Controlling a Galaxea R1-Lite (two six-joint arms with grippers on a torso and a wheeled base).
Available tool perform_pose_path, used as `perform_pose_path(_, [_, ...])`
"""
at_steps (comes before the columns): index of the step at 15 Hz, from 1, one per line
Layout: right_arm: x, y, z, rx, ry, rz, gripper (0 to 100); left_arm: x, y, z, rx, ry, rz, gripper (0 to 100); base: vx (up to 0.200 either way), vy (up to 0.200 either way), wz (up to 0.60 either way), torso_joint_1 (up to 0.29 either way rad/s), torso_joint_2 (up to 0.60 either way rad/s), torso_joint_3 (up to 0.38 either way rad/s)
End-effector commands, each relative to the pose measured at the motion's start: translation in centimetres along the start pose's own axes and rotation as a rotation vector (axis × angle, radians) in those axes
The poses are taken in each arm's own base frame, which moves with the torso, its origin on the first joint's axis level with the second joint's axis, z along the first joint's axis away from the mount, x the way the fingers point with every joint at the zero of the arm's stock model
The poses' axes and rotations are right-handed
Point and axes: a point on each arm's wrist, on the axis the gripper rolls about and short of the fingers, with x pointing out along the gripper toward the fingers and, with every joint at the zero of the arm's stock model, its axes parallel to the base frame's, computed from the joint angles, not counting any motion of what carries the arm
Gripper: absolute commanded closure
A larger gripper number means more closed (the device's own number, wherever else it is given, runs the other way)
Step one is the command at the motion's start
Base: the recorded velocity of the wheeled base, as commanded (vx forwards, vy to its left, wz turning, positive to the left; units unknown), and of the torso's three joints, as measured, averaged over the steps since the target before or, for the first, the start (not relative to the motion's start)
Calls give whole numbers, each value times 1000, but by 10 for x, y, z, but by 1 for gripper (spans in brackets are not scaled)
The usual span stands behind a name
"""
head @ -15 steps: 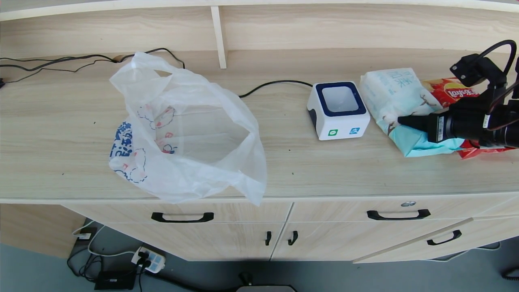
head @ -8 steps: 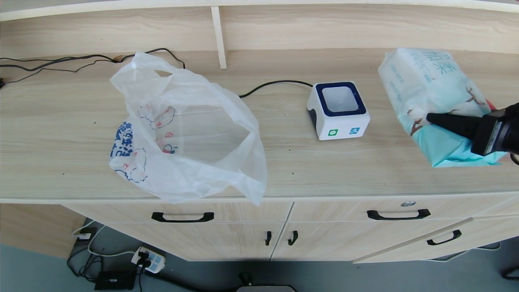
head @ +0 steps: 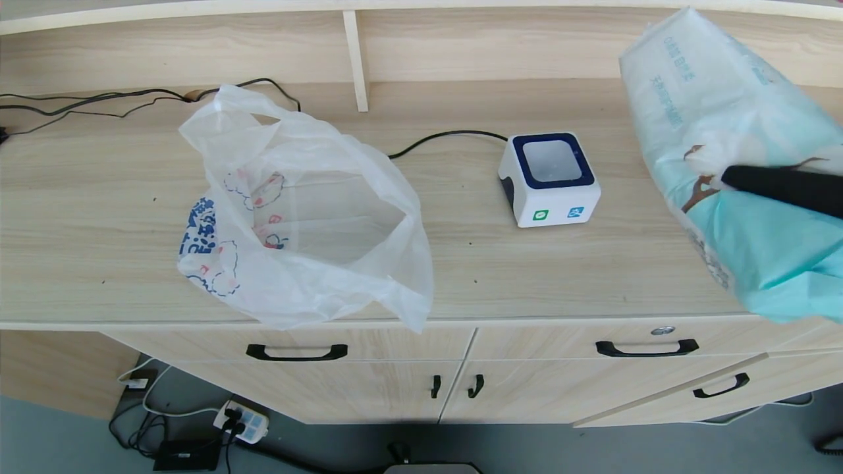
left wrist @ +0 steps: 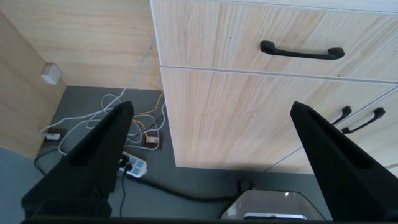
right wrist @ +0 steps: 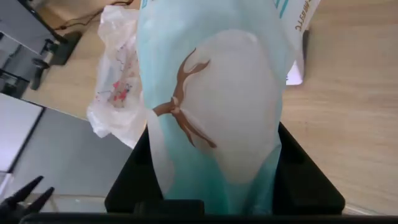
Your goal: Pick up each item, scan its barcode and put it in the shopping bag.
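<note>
My right gripper (head: 731, 178) is shut on a white and teal tissue pack (head: 724, 151) and holds it in the air above the counter's right end, to the right of the scanner. In the right wrist view the tissue pack (right wrist: 211, 106) sits squeezed between the two black fingers (right wrist: 134, 177). The white scanner (head: 550, 178) with its dark blue window stands mid-counter. The translucent shopping bag (head: 296, 210) lies open at the left, also seen as the shopping bag (right wrist: 115, 81) beyond the pack. My left gripper (left wrist: 211, 168) hangs open below the counter, facing the drawer fronts.
A black cable (head: 441, 136) runs from the scanner toward the back. More cables (head: 99, 99) lie at the back left. A wooden divider (head: 355, 59) stands on the back ledge. Drawer handles (head: 296, 353) line the cabinet front; a power strip (left wrist: 134, 167) lies on the floor.
My right gripper has lifted the tissue pack off the counter, up and closer to the head camera. The red snack bag seen beside it a second ago is now covered.
</note>
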Motion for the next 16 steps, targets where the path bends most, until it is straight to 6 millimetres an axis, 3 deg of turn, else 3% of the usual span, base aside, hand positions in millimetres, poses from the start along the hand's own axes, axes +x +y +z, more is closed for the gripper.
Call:
perform_pose_path(1, [11, 23, -3, 308, 54, 161, 100, 0, 0, 0, 0, 1, 0, 0, 0, 0, 0, 0, 0, 0])
perform_pose_path(5, [49, 27, -27, 552, 108, 305, 100, 0, 0, 0, 0, 1, 0, 0, 0, 0, 0, 0, 0, 0])
perform_pose_path(8, [44, 39, -35, 819, 109, 457, 100, 0, 0, 0, 0, -3, 0, 0, 0, 0, 0, 0, 0, 0])
perform_pose_path(9, [43, 39, -36, 824, 109, 462, 100, 0, 0, 0, 0, -3, 0, 0, 0, 0, 0, 0, 0, 0])
perform_pose_path(10, [32, 35, -50, 850, 105, 507, 100, 0, 0, 0, 1, -3, 0, 0, 0, 0, 0, 0, 0, 0])
perform_pose_path(14, [-37, 19, -70, 929, 122, 561, 100, 0, 0, 0, 1, -1, 0, 0, 0, 0, 0, 0, 0, 0])
perform_pose_path(16, [-64, 26, -72, 951, 183, 697, 100, 0, 0, 0, 0, -1, 0, 0, 0, 0, 0, 0, 0, 0])
